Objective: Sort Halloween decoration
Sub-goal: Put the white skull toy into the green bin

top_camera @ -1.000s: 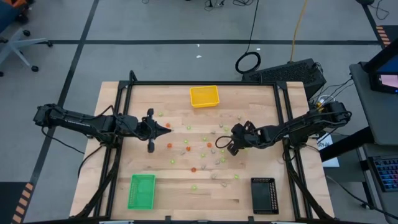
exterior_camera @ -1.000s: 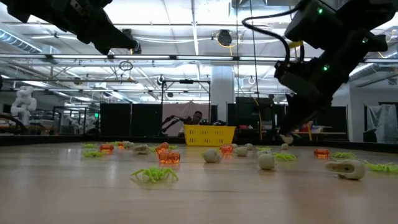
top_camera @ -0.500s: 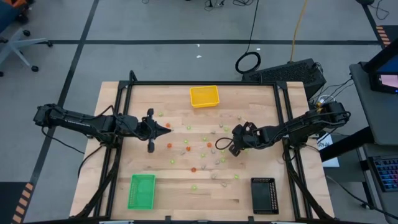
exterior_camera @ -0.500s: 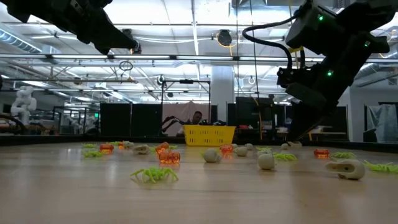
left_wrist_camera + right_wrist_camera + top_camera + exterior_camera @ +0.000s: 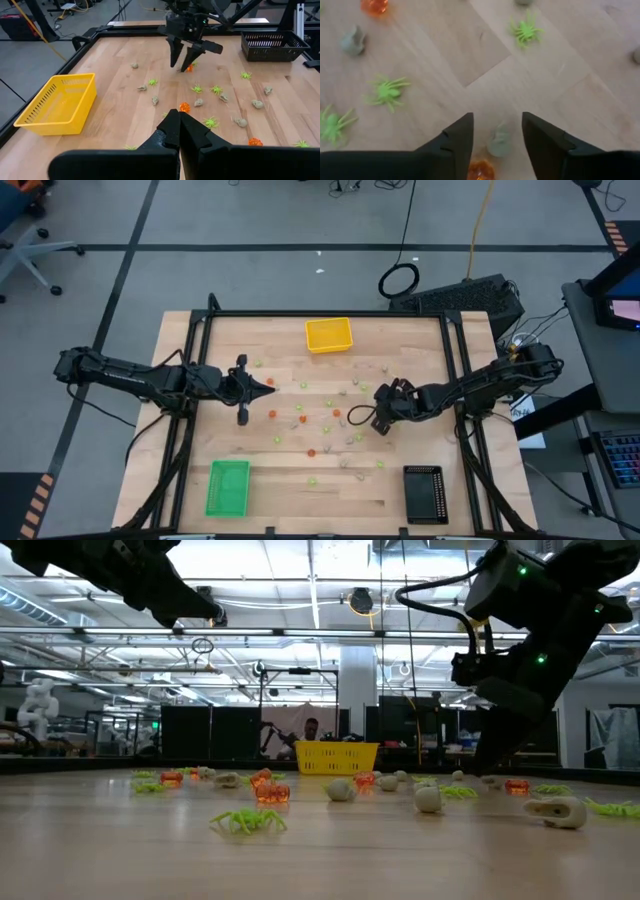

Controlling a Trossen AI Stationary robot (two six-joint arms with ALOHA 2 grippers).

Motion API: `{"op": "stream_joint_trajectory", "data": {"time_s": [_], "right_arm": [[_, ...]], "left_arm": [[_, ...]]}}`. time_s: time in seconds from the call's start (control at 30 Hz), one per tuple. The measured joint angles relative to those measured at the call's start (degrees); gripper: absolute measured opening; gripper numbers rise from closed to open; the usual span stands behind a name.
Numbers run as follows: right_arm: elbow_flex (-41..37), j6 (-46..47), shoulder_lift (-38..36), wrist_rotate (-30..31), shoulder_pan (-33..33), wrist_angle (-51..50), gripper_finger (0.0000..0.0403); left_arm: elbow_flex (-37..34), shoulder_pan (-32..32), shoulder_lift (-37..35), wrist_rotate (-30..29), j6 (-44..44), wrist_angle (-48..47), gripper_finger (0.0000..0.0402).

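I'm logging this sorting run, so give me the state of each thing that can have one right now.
Left gripper: fingers shut, empty, above the table.
Right gripper: fingers open, straddling a beige-grey piece.
Yellow tray: looks empty.
Green tray: looks empty.
Black tray: contents unclear.
Decoration pieces: scattered, unsorted.

On the pale wooden table lie light green spiders, translucent orange pieces and beige-grey lumps. Around the table's edge stand a bright yellow basket, a green tray and a black tray.
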Motion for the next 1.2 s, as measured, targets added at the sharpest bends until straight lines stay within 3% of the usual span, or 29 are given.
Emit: {"op": "stream_joint_trajectory", "data": {"time_s": [0.17,0.43,0.93,1.2], "right_arm": [[0.0,-2.9,0.0,4.4,1.7,-1.3,0.0202],[0.2,-8.6,0.0,4.3,4.6,-3.9,0.0224],[0.2,-2.6,2.4,1.5,4.4,-3.2,0.0221],[0.3,0.6,3.3,1.3,4.4,-3.0,0.0169]], "left_arm": [[0.0,0.0,0.0,0.0,0.0,-0.3,0.0000],[0.0,0.0,0.0,0.0,0.0,-1.7,0.0000],[0.0,0.0,0.0,0.0,0.1,-1.5,0.0000],[0.0,0.0,0.0,0.0,0.1,-1.5,0.0000]]}}
